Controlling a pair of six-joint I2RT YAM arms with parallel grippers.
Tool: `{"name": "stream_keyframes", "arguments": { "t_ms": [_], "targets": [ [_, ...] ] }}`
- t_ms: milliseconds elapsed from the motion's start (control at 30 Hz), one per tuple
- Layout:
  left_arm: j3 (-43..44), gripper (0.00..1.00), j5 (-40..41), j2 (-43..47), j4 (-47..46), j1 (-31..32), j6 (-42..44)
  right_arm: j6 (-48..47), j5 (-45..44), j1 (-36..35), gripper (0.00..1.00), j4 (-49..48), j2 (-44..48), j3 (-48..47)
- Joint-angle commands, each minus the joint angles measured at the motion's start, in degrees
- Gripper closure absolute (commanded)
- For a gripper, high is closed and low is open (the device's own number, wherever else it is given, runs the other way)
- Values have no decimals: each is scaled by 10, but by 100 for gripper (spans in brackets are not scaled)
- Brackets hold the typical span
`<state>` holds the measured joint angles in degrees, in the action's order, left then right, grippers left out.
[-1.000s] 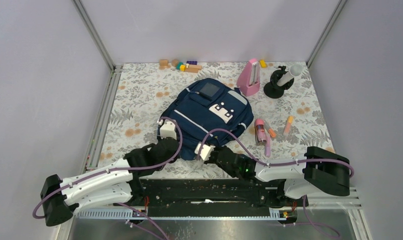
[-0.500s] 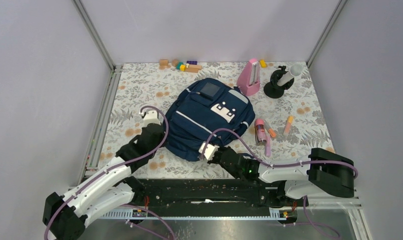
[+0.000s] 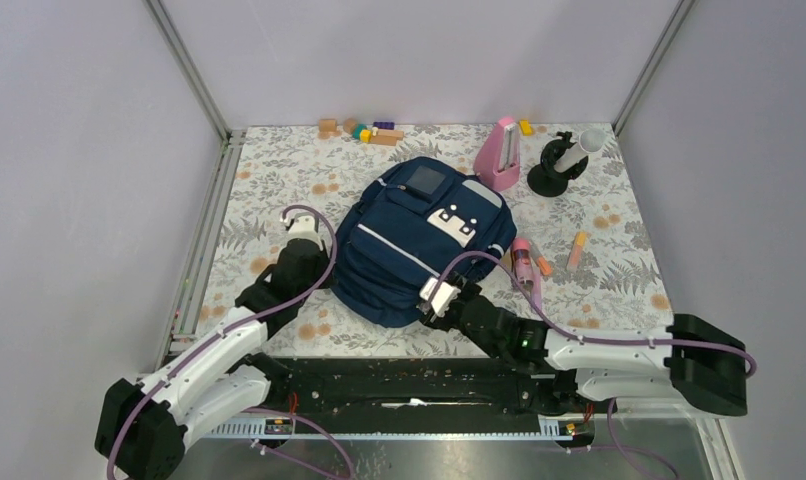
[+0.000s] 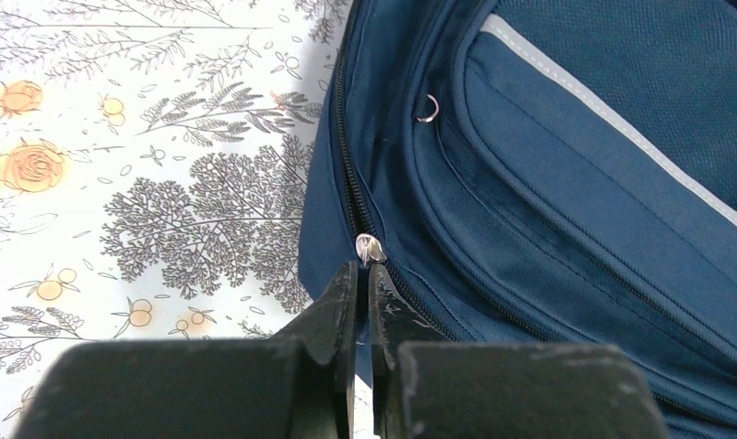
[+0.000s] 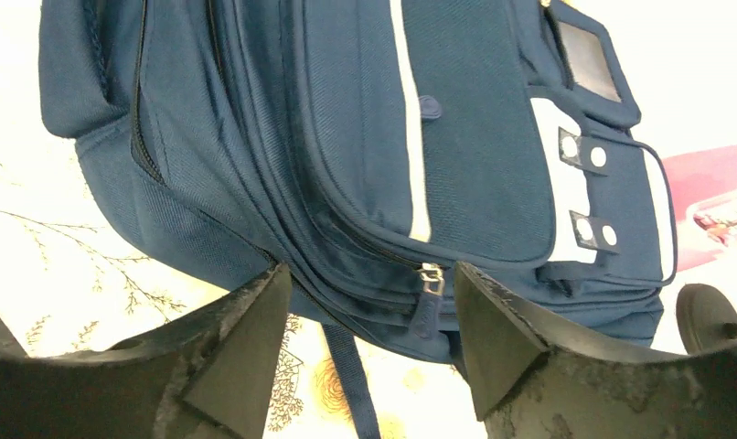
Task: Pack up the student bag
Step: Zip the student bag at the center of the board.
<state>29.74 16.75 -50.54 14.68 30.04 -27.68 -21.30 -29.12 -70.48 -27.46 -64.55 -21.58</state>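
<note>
**Clerk:** Item one, the student bag [image 3: 419,240]. Navy with white stripes, lying flat on the floral table [image 3: 269,170] with the front pocket up, directly ahead of both grippers. The zips in view look closed.

**Checker:** And the left gripper [image 4: 363,273]?

**Clerk:** Jaws pressed together. A silver zip slider [image 4: 368,248] on the bag's side seam sits right at the fingertips. Whether its tab is actually pinched cannot be told.

**Checker:** The right gripper [image 5: 369,272]?

**Clerk:** Jaws spread wide, holding nothing. A second zip pull [image 5: 430,282] hangs between them, closer to one finger than the other, and neither finger touches it.

**Checker:** Which step does the clerk take this to be?

**Clerk:** Probably unzipping a compartment before anything goes in. To do it well, the right gripper should centre on the pull and close on the tab alone, without catching folds of fabric. It should then draw along the line of the teeth rather than lifting away from the bag. The left gripper serves best as an anchor, because a soft bag on a smooth cloth is likely to slide with the pull instead of opening.

**Checker:** Anything else on the table?

**Clerk:** A pink case [image 3: 520,258] lies beyond the right gripper, well apart from its jaws and outside the bag.
</note>
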Motion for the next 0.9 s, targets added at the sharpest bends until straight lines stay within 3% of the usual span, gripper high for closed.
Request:
{"name": "stream_keyframes", "arguments": {
  "t_ms": [0, 100, 200, 567, 867],
  "targets": [
    [-11, 100, -53, 21, -59, -5, 16, 33, 31, 5, 25, 71, 82, -37],
    [-17, 100, -63, 26, -59, -5, 12, 46, 88, 6, 19, 87, 118, -54],
    [-23, 100, -65, 38, -59, -5, 8, 54, 126, 8, 18, 119, 96, -103],
    [-46, 100, -51, 93, -39, -5, -28, 138, 209, 34, 23, 213, -168, -357],
    [-49, 100, -55, 116, -22, -5, -37, 153, 248, 33, 27, 241, -295, -445]
  ]
}}
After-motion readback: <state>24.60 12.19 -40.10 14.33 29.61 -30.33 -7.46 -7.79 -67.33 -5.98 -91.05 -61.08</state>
